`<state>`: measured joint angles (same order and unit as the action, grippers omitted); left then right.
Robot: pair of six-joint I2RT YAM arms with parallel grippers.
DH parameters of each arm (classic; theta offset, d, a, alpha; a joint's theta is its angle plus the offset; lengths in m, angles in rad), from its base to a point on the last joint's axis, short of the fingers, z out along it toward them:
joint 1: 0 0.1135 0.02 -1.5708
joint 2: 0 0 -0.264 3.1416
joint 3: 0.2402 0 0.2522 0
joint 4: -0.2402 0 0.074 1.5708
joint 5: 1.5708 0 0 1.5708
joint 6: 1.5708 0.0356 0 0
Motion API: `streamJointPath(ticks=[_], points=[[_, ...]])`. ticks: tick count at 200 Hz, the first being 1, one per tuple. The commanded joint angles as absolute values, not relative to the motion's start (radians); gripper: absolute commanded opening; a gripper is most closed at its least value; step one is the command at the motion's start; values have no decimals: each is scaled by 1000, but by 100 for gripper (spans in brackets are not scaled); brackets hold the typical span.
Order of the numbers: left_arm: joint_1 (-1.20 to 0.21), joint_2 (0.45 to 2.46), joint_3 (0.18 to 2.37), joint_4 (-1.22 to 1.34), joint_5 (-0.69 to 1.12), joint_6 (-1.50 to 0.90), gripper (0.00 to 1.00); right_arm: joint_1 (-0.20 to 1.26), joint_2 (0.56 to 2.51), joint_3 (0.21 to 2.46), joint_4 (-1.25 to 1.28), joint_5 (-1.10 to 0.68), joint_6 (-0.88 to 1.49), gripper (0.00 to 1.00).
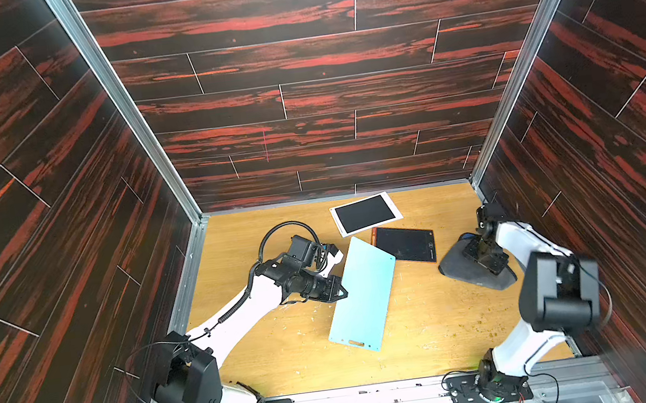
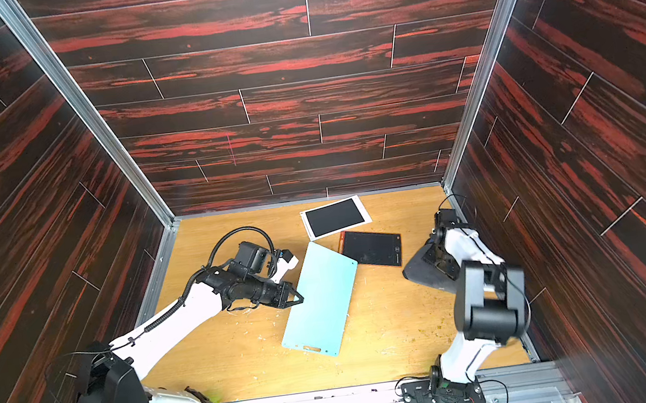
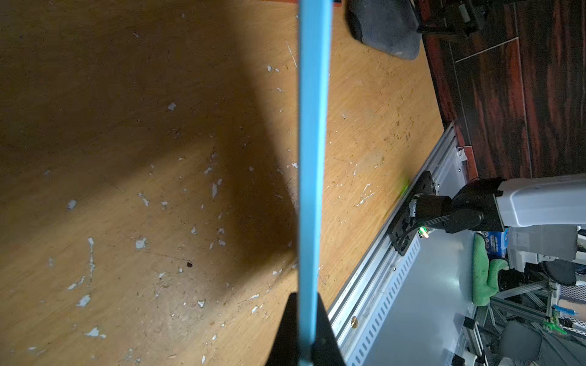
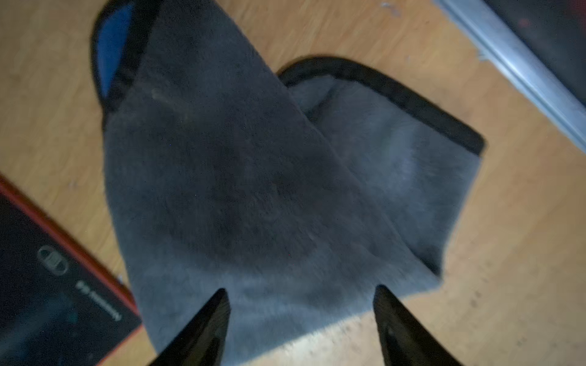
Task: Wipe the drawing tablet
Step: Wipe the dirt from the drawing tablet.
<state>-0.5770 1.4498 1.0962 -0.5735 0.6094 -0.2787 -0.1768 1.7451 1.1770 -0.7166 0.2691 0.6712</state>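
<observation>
1. Left fingers (image 3: pixel 322 336): clamped shut on one long edge of the blue tablet (image 1: pixel 362 298), about midway along that edge in both top views.
2. Blue tablet sits mid-bench (image 1: pixel 432 323) with its plain back up. The top views show its broad face (image 2: pixel 319 301). The left wrist view shows only a thin strip (image 3: pixel 312 158), edge-on between the fingers, with a wide shadow beneath. Cannot tell whether its free edge rests on the bench.
3. Right fingers (image 4: pixel 203 329): spread wide with nothing between them, over the near edge of the grey cloth (image 4: pixel 253 190). Contact cannot be made out. Only the right wrist view shows the gap; in the top views the arm hides the tips.
4. Cloth (image 1: pixel 456 263): to the right of the blue tablet, apart from it, folded, with a black hem.
5. Black tablet with red rim (image 1: pixel 404 245): screen up, at the blue tablet's far right corner, between it and the cloth. Its lock mark (image 4: pixel 52 260) shows largest in the right wrist view.
6. White-framed tablet (image 1: pixel 365 214): beyond the blue tablet's far end. It appears only in the top views.
</observation>
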Motion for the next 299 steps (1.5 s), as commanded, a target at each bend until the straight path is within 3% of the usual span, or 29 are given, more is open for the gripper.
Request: streamJointPath(ticks=[1,40,60,72,88,110,139,161,194,243,278,299], points=[[-579,1400,1083,-527,611,-287,0,-180,1841,1244,-688,212,622,78],[-580,1380,1072,-530,582,-287,0,-179,1941,1258,-703,148,602,77],[-579,1386,1078,-542,570,-288,0,-184,1961,1246,-701,87,599,67],[-579,1393,1077,-546,571,-298,0,-190,1957,1222,-683,35,602,48],[-578,1407,1067,-545,589,-321,0,-198,1936,1195,-661,-26,606,0],[-575,1444,1048,-537,646,-366,0,-150,1801,1188,-680,101,599,0],[-575,1504,1060,-526,724,-416,0,91,1550,1248,-751,336,506,0],[-576,1568,1105,-565,746,-438,0,226,1457,1260,-774,208,462,0],[-575,1663,1197,-713,676,-450,0,277,1450,1161,-766,-100,413,0],[-575,1706,1236,-775,590,-476,0,458,1468,1051,-746,-84,383,0],[-579,1705,1244,-770,588,-488,0,576,1662,1094,-647,-82,456,0],[-584,1705,1245,-776,588,-483,0,604,1762,1187,-570,-176,499,0]])
